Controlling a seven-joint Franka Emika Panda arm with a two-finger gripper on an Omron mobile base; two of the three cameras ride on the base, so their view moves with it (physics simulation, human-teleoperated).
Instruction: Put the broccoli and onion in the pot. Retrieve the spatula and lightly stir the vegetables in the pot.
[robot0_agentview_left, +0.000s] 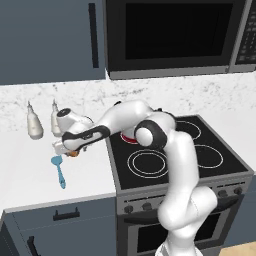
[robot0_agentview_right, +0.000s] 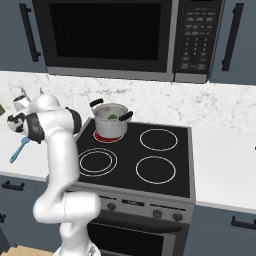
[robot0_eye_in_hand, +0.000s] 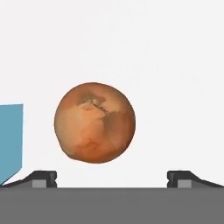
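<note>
The orange-brown onion (robot0_eye_in_hand: 94, 122) lies on the white counter, centred ahead of my gripper (robot0_eye_in_hand: 112, 178). The fingertips (robot0_eye_in_hand: 43, 177) stand wide apart, open, on either side of it without touching. In the left base view the gripper (robot0_agentview_left: 66, 148) hangs low over the counter with the onion (robot0_agentview_left: 74, 154) just beneath it. The light-blue spatula (robot0_agentview_left: 59, 170) lies right beside it, and its blade (robot0_eye_in_hand: 9, 140) shows at the hand view's left edge. The steel pot (robot0_agentview_right: 110, 122) stands on the glowing red back-left burner with the green broccoli (robot0_agentview_right: 113, 117) inside.
Two white bottles (robot0_agentview_left: 35, 125) stand at the back of the counter, just behind the hand. The black stove top (robot0_agentview_left: 180, 150) lies to the right, a microwave (robot0_agentview_right: 110, 35) hangs above it. The counter's front edge (robot0_agentview_left: 60, 200) runs close below the spatula.
</note>
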